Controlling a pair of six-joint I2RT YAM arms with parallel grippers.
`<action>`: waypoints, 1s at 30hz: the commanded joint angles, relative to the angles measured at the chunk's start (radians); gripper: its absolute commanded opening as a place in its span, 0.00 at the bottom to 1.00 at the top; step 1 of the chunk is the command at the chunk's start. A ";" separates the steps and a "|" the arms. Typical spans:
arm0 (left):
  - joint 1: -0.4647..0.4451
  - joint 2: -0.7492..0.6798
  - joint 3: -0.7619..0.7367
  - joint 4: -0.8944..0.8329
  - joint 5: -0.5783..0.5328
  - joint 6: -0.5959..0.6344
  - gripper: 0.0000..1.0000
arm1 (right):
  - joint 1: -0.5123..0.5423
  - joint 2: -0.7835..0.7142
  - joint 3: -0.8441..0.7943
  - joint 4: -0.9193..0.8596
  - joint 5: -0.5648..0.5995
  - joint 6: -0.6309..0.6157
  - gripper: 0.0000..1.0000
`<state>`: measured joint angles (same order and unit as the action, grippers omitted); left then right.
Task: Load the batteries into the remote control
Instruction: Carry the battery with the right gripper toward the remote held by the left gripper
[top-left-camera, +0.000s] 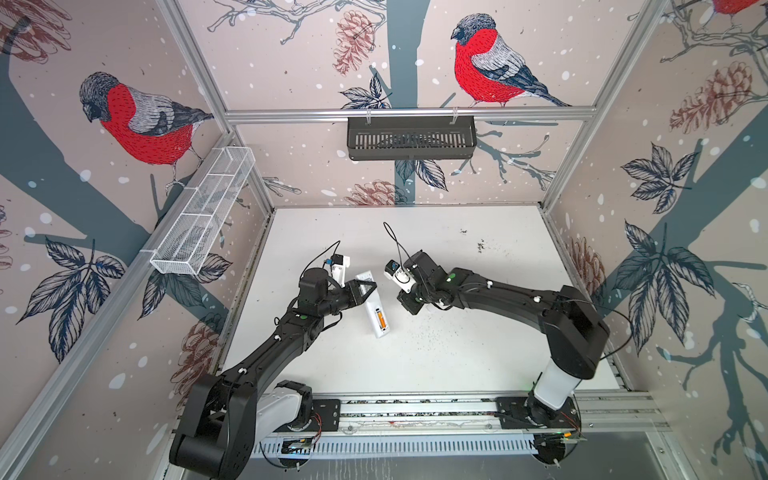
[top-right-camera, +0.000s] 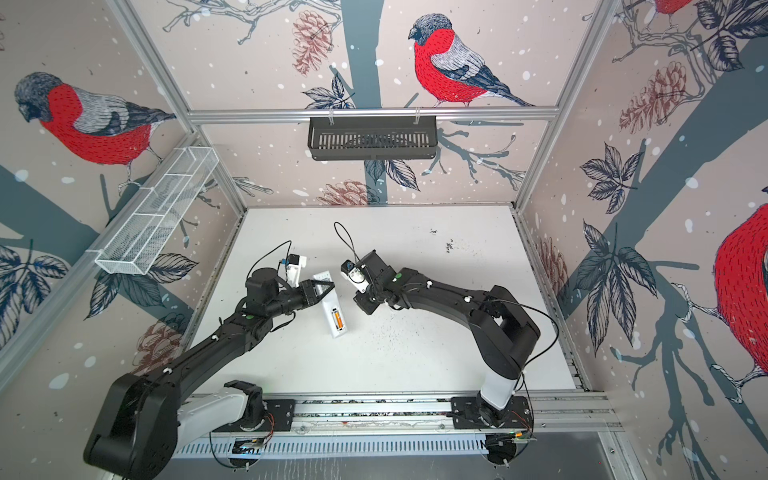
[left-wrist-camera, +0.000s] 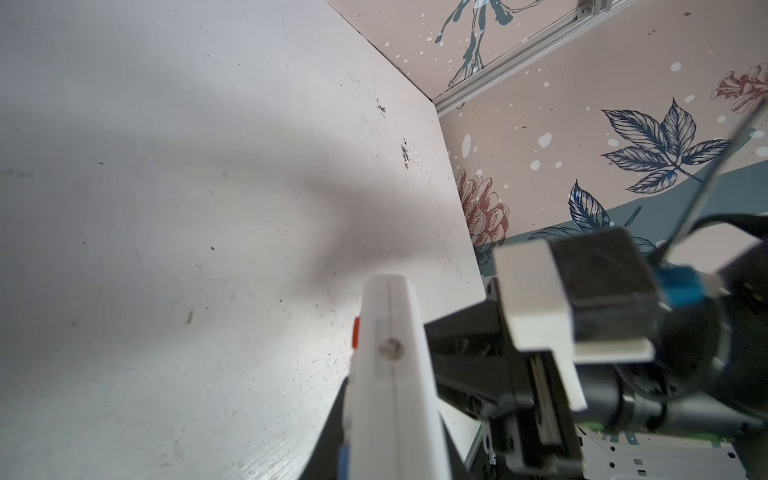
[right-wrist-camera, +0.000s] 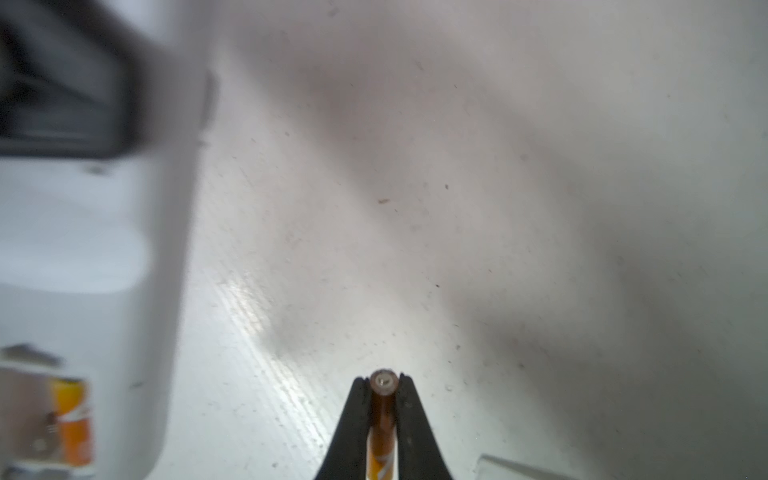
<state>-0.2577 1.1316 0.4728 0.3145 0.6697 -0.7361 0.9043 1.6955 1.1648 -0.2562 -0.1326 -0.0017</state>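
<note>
I can see a big white table (top-left-camera: 457, 365) with little dark specks on it. Two black robot arms reach over it from the 6 o'clock edge. The left arm (top-left-camera: 257, 357) comes in from about 7 o'clock and the right arm (top-left-camera: 519, 295) from about 4 o'clock. A little left of the middle of the table is the remote control (top-left-camera: 371, 309). It is a long white bar with its back facing up, and it runs from about 11 o'clock to 5 o'clock. I cannot tell if it lies flat on the table. The left gripper (top-left-camera: 366, 287) is closed tight on the 11 o'clock half of the remote control. Near the 5 o'clock end the battery hole is open, and the first battery (top-left-camera: 380, 319), orange with a pale end, lies inside it. The right gripper (right-wrist-camera: 383, 379) hangs at about 3 o'clock from the remote control, near it but not touching. Its two black fingers (right-wrist-camera: 349, 424) are squeezed almost together on the second battery (right-wrist-camera: 382, 419). That battery's round silver end pokes out just past the tips. In both top views the gripper hides the second battery.
</note>
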 joint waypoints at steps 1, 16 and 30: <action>0.006 0.007 0.008 0.089 0.054 -0.033 0.00 | 0.030 -0.072 -0.071 0.232 -0.009 0.050 0.12; 0.021 0.019 -0.112 0.455 0.158 -0.319 0.00 | 0.209 -0.249 -0.346 0.773 0.040 0.167 0.13; 0.055 -0.004 -0.173 0.626 0.189 -0.455 0.00 | 0.228 -0.273 -0.432 0.860 0.110 0.204 0.13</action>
<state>-0.2085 1.1248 0.3046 0.8276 0.8349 -1.1549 1.1305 1.4277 0.7406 0.5564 -0.0414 0.1852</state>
